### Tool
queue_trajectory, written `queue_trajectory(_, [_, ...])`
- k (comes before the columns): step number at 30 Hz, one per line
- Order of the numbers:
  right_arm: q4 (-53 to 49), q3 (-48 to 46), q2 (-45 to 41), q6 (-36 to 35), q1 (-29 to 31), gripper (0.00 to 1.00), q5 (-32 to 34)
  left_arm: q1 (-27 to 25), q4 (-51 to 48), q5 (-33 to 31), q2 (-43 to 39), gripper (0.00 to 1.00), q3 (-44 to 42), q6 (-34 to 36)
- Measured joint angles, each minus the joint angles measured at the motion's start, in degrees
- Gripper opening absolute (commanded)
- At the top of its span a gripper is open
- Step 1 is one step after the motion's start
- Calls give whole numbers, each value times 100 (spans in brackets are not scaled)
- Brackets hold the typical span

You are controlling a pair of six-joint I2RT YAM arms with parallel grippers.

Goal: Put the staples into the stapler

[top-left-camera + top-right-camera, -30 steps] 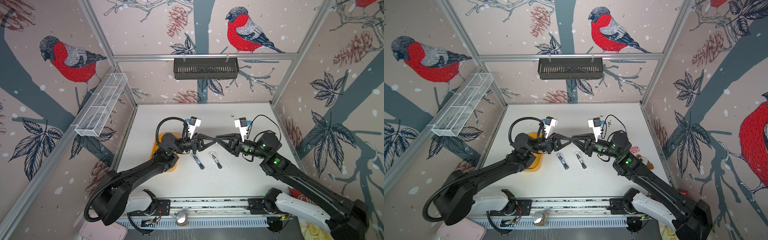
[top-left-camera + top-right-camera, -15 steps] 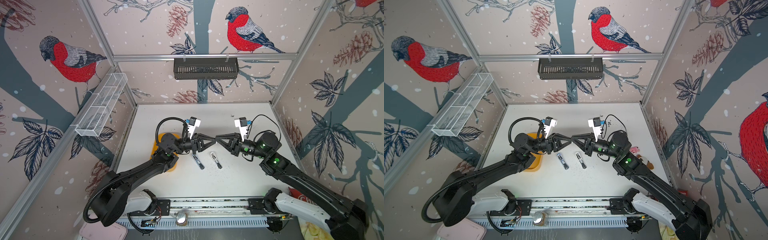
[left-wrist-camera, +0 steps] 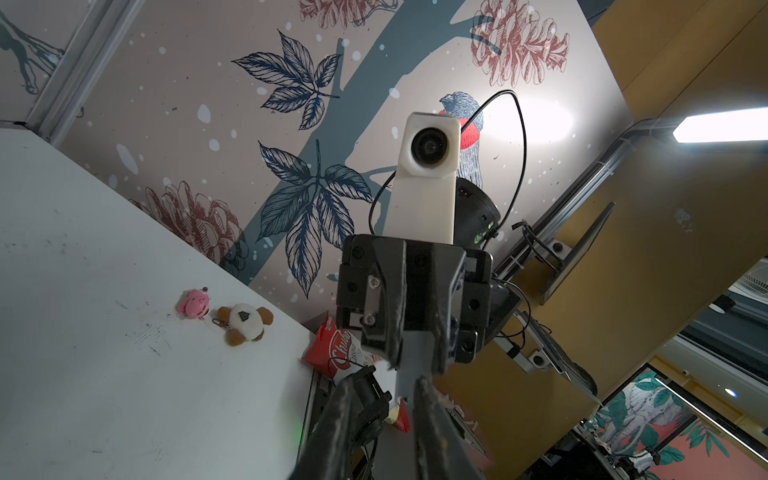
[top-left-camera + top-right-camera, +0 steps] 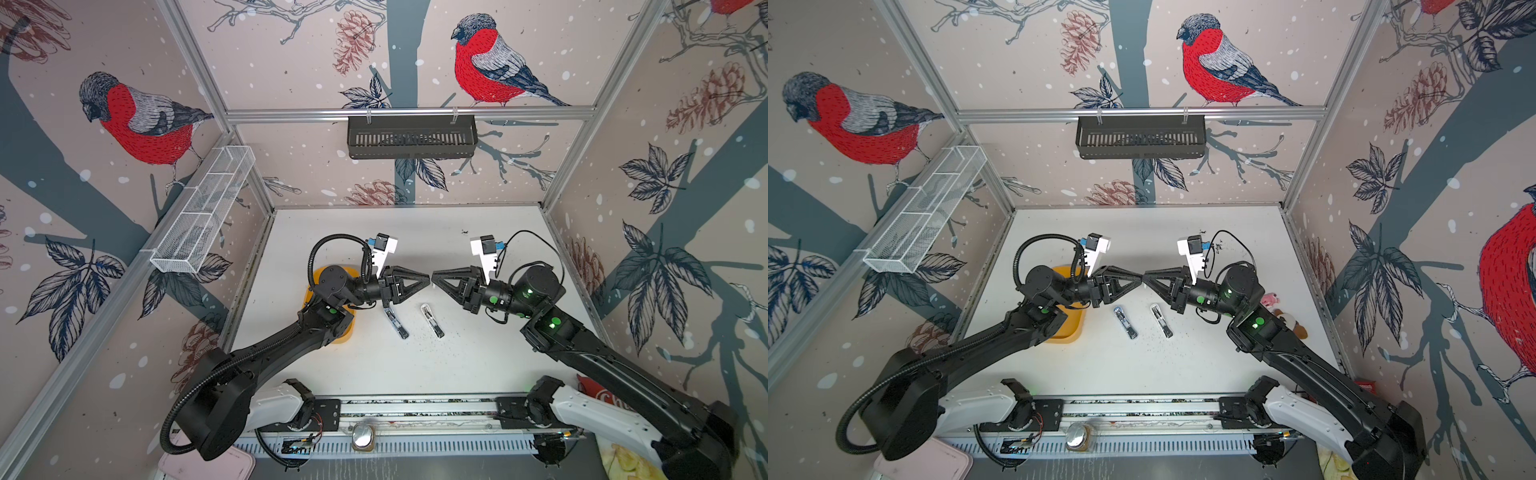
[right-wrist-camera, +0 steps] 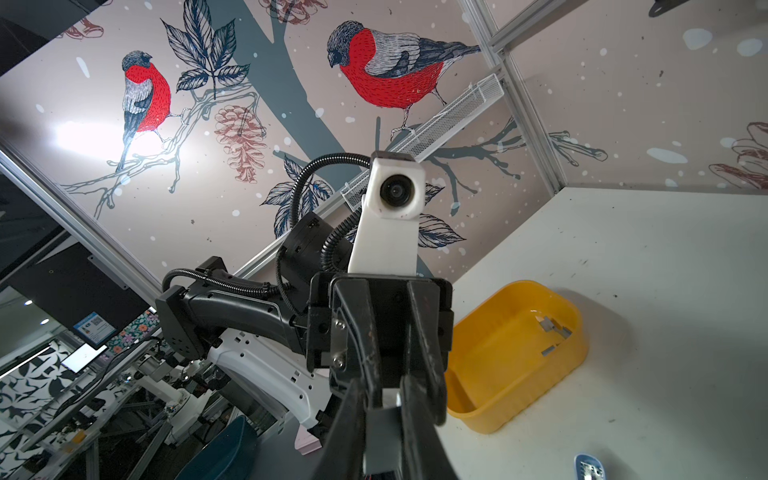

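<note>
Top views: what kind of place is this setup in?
Probably a lab robot data-collection cell: a white table boxed in by bird-print panels on an aluminium frame, left arm and right arm mounted on a front rail, and a monitor beyond in the right wrist view.

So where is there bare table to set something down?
Free: the table behind the jaws, to the back wall, and the front strip between the two stapler pieces and the rail. Crowded: the middle, where the left jaws meet the right jaws, which hold a staple strip; tray left, toys right.
</note>
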Motion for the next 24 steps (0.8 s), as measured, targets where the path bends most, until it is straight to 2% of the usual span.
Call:
queue_trajectory(2, [-111,9,-44,-22,-52,17,37,120,-111,4,-118,30,-81,72])
queue_trajectory(4, [-262,39,-74,-66,-101,17,81,238,-278,4,-262,42,-144,114])
queue_trajectory(5, [-363,66,-96,-149,-125,17,125,293,-391,2,-345,57,-160,184])
queue_trajectory(6, [-479,96,-120,-184,-125,17,210,330,-533,9,-424,77,-166,264])
queue_trajectory(7, [-575,122,-144,-247,-127,17,284,356,-704,9,-514,93,-162,304])
queue_trajectory(8, [-686,151,-164,-328,-127,17,356,374,-901,15,-605,99,-140,426])
queue_trajectory(12, [-1241,319,-173,-675,-107,18,726,393,-2181,-90,-1045,99,164,1141])
queue_trajectory(16, [-1923,531,-28,-1202,125,18,1246,396,-3773,-476,-1471,99,636,2138])
queue_trajectory(21, [-2686,623,295,-1773,595,18,2277,398,-5198,-960,-1897,99,789,3023])
queue_trajectory(24, [-2968,590,496,-1993,911,18,2953,398,-5648,-1217,-2223,99,686,3379])
